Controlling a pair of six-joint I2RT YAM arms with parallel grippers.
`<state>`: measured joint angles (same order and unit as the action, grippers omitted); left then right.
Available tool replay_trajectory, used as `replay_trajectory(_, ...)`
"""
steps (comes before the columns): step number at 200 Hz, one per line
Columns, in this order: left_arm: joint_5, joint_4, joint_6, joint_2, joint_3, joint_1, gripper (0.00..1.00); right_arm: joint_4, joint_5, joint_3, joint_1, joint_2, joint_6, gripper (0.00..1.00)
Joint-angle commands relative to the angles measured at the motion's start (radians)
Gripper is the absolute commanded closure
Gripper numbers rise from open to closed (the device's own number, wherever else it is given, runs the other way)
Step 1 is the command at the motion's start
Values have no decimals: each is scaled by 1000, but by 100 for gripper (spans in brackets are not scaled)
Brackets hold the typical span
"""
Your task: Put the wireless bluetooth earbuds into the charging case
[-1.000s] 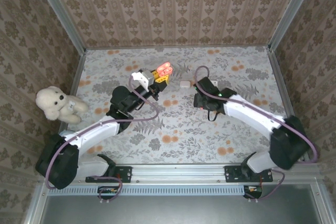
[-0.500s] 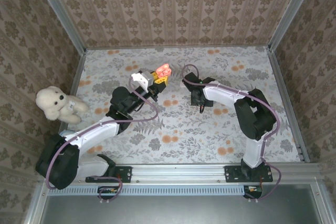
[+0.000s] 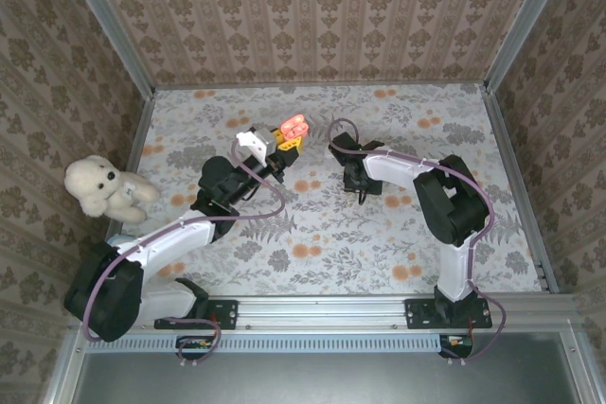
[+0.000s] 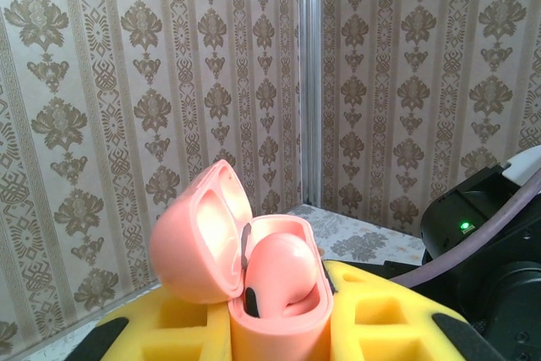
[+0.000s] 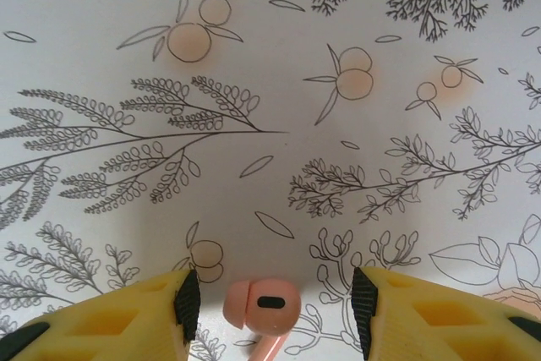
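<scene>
Pink earbud (image 5: 262, 303) lies bottom centre btwn R gripper's (image 5: 272, 314) half-spread fingers, untouched, stem pointing down-frame; L gripper (image 4: 272, 325) clamps open charging case (image 4: 254, 270).

Left arm (image 3: 170, 238) stretches forward and right, wrist raised. Left gripper (image 3: 287, 142) is clamped tight on the charging case (image 3: 296, 124). Right arm (image 3: 402, 165) is folded sharply at the elbow, wrist pointing down. Right gripper (image 5: 270, 310) is low, jaws apart, both fingers free.
</scene>
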<state>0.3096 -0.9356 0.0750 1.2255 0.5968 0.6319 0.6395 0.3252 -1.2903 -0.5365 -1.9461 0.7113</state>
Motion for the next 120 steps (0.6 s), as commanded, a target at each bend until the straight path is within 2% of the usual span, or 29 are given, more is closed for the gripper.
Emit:
replay_trajectory(1,2,-55,14,-7,-14,-11,100,-8,-18,1,5,-13,19,47)
replay_trajectory(120,0,-54,19,-6,-12,-11,100,-48,-38,78,35,-6,19,59)
